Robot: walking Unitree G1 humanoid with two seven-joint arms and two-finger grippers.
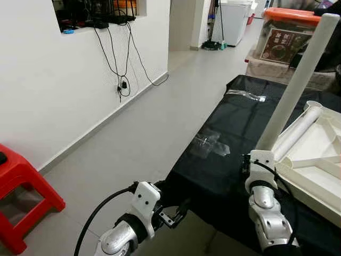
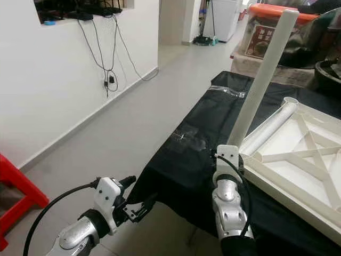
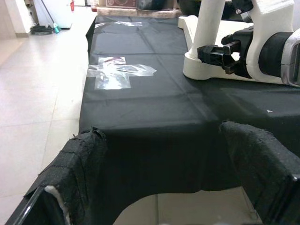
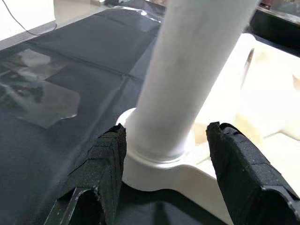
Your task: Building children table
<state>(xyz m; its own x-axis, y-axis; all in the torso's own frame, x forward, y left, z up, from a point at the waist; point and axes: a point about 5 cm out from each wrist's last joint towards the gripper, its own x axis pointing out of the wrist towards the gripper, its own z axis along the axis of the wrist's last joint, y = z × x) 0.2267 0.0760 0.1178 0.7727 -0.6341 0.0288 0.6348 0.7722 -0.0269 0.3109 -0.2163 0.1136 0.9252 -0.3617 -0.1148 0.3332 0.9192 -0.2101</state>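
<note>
- The white plastic tabletop [image 2: 298, 160] is lying upside down on the counter [image 1: 224, 176], so you can see the ribbed X-bracing moulded into its underside.
- Counter's draped in matte black cloth with fold creases, plus a few crinkly clear tape patches [image 1: 210, 145] stuck on it.
- One smooth round white leg [image 1: 296, 80] stands up in the corner socket, leaning a bit. A second leg [image 2: 269, 130] of the same tube shape lies flat inside the tabletop frame.
- Right pincer [image 4: 166, 154] sits at the base of the upright leg, its rough black fingers spread either side of the tube, not clearly squeezing it.
- Left pincer [image 3: 164, 178] hovers at the counter's near edge, fuzzy padded fingers wide apart, holding nothing.
- Glossy red plastic stool [image 1: 21, 197] on the pale tiled floor.
</note>
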